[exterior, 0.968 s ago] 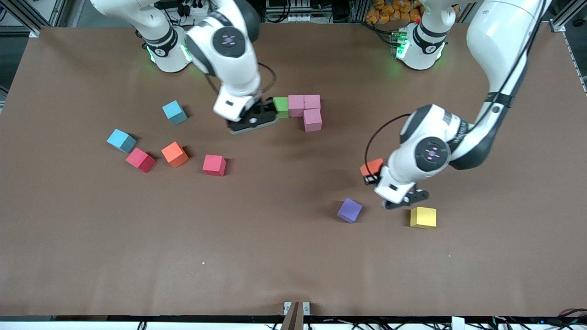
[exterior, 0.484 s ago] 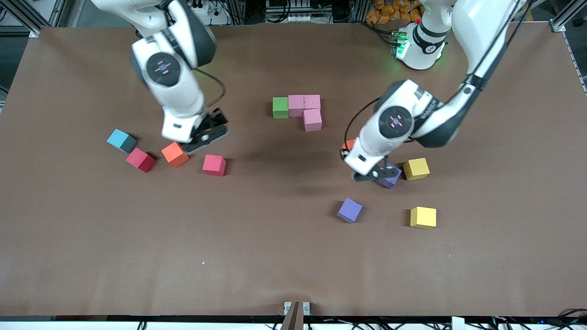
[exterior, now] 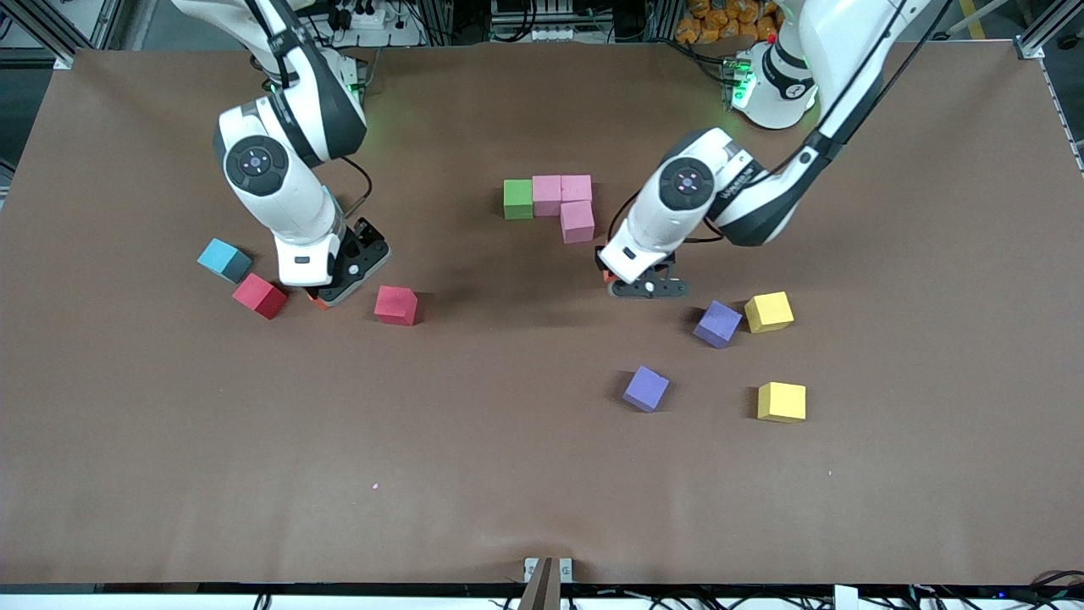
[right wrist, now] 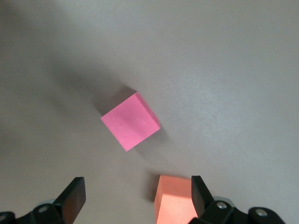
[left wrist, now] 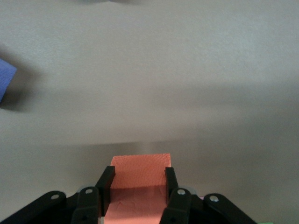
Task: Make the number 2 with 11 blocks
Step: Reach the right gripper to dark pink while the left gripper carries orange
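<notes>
A green block (exterior: 517, 198) and three pink blocks (exterior: 576, 221) lie joined at mid-table. My left gripper (exterior: 641, 288) is shut on an orange block (exterior: 606, 274) beside the pink blocks; in the left wrist view the block (left wrist: 140, 170) sits between the fingers of my gripper (left wrist: 138, 179). My right gripper (exterior: 334, 288) is open, high over a second orange block (exterior: 315, 296). In the right wrist view this block (right wrist: 175, 198) shows beside one finger of the open gripper (right wrist: 136, 196). Two red blocks (exterior: 259, 296) (exterior: 395, 305) flank it. Two purple blocks (exterior: 718, 324) (exterior: 646, 388) and two yellow blocks (exterior: 769, 311) (exterior: 781, 402) lie toward the left arm's end.
A light-blue cube (exterior: 224, 259) lies beside the red block at the right arm's end. A red block shows as pink in the right wrist view (right wrist: 131, 120). A purple block's corner shows in the left wrist view (left wrist: 4, 81). The brown table (exterior: 542, 474) is bare nearer the front camera.
The right arm swung from beside the green block to the orange block between the red ones. The left arm carried its orange block from near the yellow blocks toward the pink blocks.
</notes>
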